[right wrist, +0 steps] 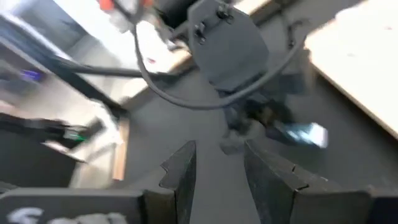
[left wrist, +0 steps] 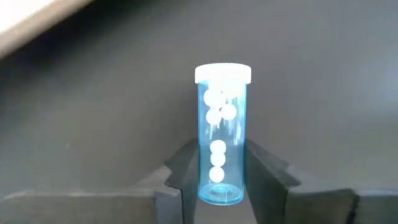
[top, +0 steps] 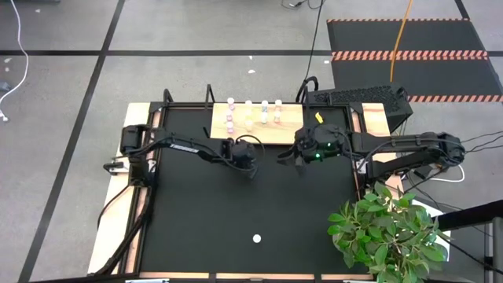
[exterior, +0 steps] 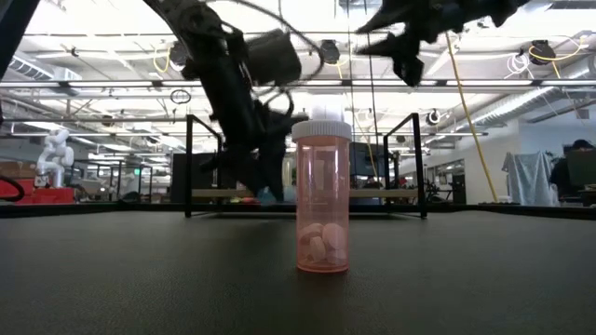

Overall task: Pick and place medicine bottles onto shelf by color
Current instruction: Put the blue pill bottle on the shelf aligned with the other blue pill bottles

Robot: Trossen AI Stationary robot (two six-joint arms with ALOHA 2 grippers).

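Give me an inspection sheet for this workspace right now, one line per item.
Surface: black tabletop, mostly bare.
Job's things: wooden shelf at the far edge, carrying small bottles in rows; blue bottle in the left gripper; pink bottle upright, alone on the near tabletop.
Clutter: nothing seen on the tabletop.
Grippers: left gripper shut on the blue bottle; right gripper open, empty, beside the shelf.
Cables: cables run along both arms; orange cable on the floor.
Surroundings: potted plant at the near right corner; black box behind the table.
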